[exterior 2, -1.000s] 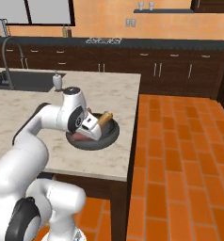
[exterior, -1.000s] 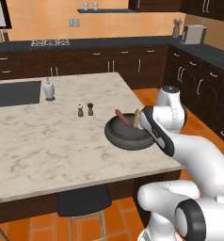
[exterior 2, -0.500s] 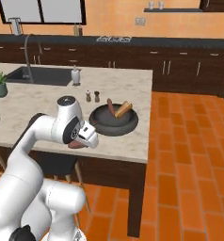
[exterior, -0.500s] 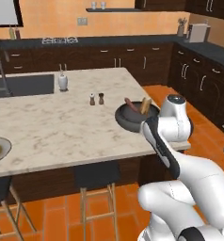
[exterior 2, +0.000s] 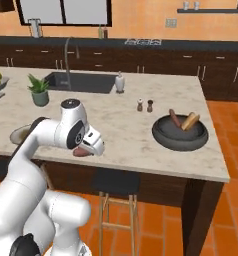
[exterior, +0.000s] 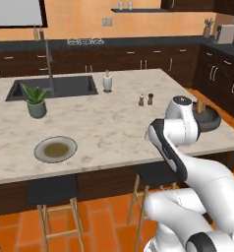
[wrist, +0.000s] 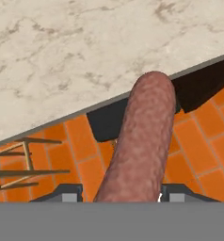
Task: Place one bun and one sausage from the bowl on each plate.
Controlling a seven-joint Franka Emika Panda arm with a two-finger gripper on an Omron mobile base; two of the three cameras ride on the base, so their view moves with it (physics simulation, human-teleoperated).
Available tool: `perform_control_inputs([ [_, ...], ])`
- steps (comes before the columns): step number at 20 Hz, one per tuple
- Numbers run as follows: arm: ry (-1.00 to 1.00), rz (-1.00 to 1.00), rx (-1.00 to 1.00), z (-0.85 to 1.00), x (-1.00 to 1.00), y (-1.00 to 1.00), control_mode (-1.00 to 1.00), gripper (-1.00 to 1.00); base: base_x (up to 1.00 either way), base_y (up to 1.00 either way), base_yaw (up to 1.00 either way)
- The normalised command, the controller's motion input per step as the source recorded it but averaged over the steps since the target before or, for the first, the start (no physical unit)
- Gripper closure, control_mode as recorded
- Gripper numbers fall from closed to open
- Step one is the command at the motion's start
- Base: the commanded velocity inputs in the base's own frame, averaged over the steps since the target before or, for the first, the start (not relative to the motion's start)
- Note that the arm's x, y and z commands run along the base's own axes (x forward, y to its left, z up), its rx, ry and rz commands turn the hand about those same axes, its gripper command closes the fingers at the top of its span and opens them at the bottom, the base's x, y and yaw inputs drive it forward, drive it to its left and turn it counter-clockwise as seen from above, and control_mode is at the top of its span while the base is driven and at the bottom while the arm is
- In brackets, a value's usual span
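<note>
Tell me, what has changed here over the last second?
The base drove left along the island, so the whole view shifted. The gripper, shut on a reddish-brown sausage, left the dark round bowl and hangs off the counter edge. A bun and another sausage stay inside.

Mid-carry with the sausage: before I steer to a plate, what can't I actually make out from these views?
- Fingers' contact on the sausage: hand view, cut off by the bottom edge.
- Gripper: right base view, the hand's white body hides how it clamps the sausage.
- Bowl: left base view, the arm covers its left side and most contents.
- Pale plate: right base view, mostly behind the arm.
- Salt and pepper shakers: too small to tell apart.
</note>
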Motion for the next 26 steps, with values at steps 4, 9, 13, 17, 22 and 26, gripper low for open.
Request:
perform_control_inputs([
  [4,0.0,0.0,0.0,0.0,0.0,0.0,1.0,1.0,-0.02,1.0,0.0],
  [9,0.0,0.0,0.0,0.0,0.0,0.0,1.0,1.0,-0.1,1.0,0.0],
  [13,0.0,0.0,0.0,0.0,0.0,0.0,1.0,1.0,-0.02,1.0,0.0],
  [17,0.0,0.0,0.0,0.0,0.0,0.0,1.0,1.0,0.0,1.0,0.0],
  [22,0.0,0.0,0.0,0.0,0.0,0.0,1.0,1.0,0.11,1.0,0.0],
  [26,0.0,0.0,0.0,0.0,0.0,0.0,1.0,1.0,0.34,0.95,0.0],
])
